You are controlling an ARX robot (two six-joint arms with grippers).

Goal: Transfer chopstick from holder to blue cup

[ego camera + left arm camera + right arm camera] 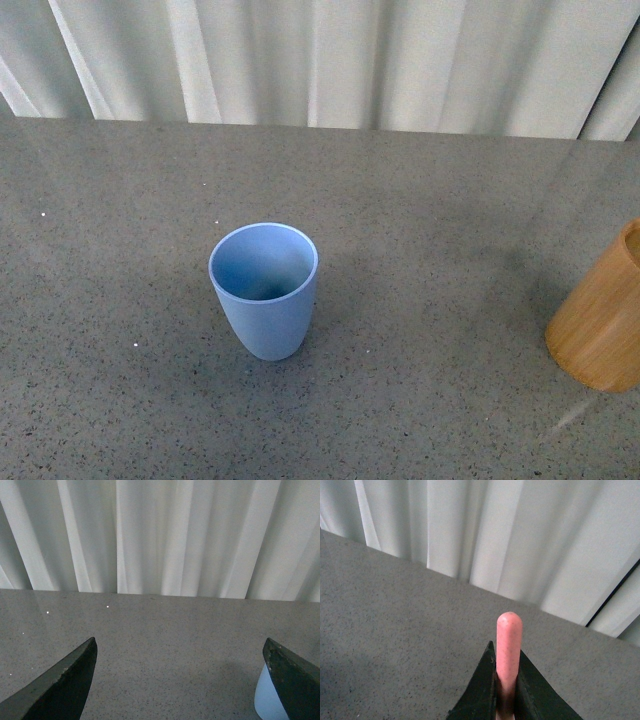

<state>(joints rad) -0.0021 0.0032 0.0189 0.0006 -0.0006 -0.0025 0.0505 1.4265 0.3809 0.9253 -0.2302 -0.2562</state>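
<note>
The light blue cup (264,290) stands upright and empty in the middle of the grey table. At the right edge of the front view stands the brown wooden holder (604,315), partly cut off. Neither arm shows in the front view. In the right wrist view my right gripper (508,667) is shut on the pink chopstick (509,640), whose rounded end sticks out past the fingertips. My left gripper (180,647) is open over bare table, and a sliver of the blue cup (266,697) shows beside one finger.
A white pleated curtain (320,60) hangs along the far edge of the grey speckled table (420,250). A faint pale streak (572,415) lies on the table surface near the holder.
</note>
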